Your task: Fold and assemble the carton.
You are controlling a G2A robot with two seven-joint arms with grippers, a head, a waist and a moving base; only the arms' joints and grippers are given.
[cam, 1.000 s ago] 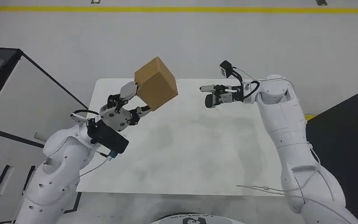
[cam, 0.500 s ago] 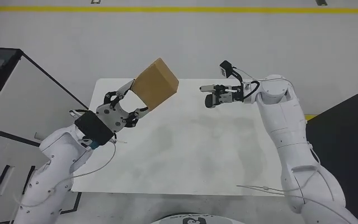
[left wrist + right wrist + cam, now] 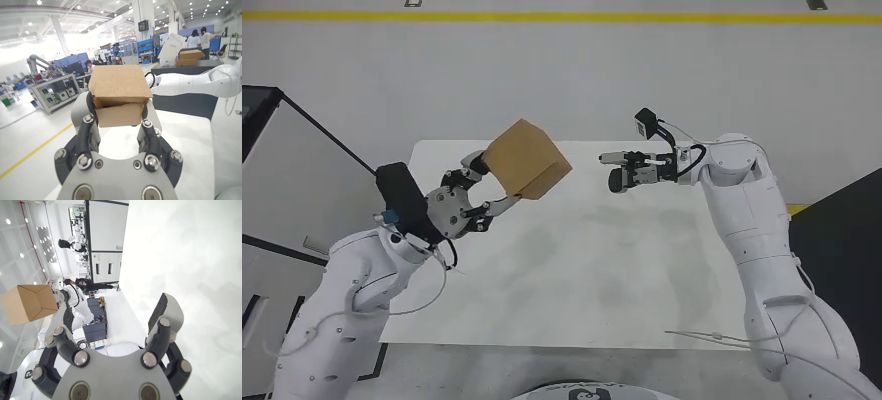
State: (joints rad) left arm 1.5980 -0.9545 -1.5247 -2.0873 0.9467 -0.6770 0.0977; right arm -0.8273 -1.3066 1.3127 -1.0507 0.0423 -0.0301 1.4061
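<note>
A brown cardboard carton (image 3: 528, 158), folded into a box shape, hangs in the air above the far left part of the white table (image 3: 582, 270). My left gripper (image 3: 487, 187) is shut on the carton (image 3: 118, 101), its fingers (image 3: 149, 115) pressing the two sides near a loose flap. My right gripper (image 3: 610, 169) stands open over the far right part of the table, apart from the carton. In the right wrist view the carton (image 3: 28, 303) shows beyond the open gripper (image 3: 115, 311), its folded end flaps facing the camera.
A black-framed stand (image 3: 302, 150) sits off the table's left side. A yellow line (image 3: 562, 17) runs along the floor beyond the table. The right arm (image 3: 189, 83) crosses behind the carton in the left wrist view.
My left wrist has rotated and the carton has turned and shifted slightly right with it, still held. The right arm has not moved.
</note>
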